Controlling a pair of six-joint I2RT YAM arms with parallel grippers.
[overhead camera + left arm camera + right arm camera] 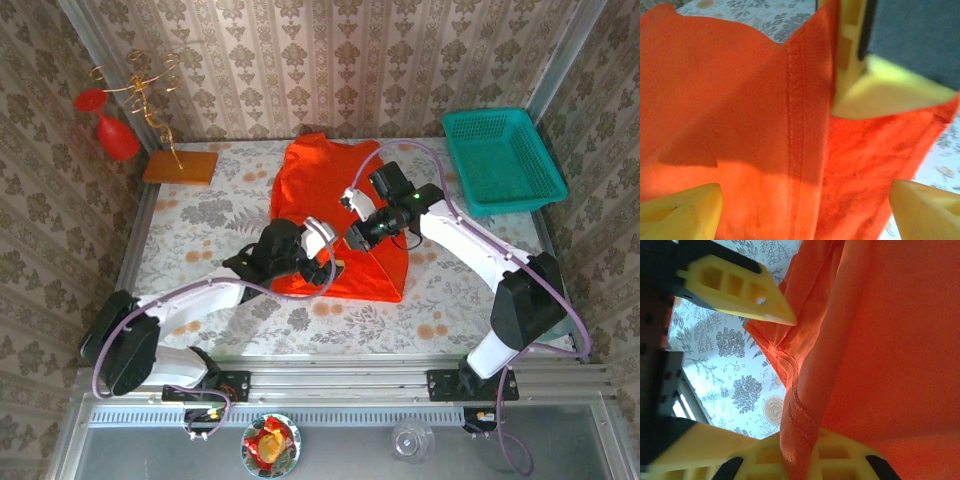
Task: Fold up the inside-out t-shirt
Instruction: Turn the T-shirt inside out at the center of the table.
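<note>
The inside-out t-shirt [330, 190] lies in the middle of the table, bright orange-red, its near part lifted into a fold. My right gripper [352, 238] is shut on a stitched hem of the t-shirt [890, 340]; the cloth runs out between its yellow fingers [840, 460]. My left gripper [325, 255] sits right beside it, open wide. Its two yellow fingertips [685, 210] stand far apart over the t-shirt [740, 100], with a seam running between them and nothing gripped. One finger of the right gripper [875, 85] hangs close above.
A teal basket [500, 160] stands at the back right. At the back left an orange wooden board [180, 167] carries a gold wire stand [150, 90] with a red cone ornament [115, 135]. Floral tablecloth [200, 215] shows around the shirt.
</note>
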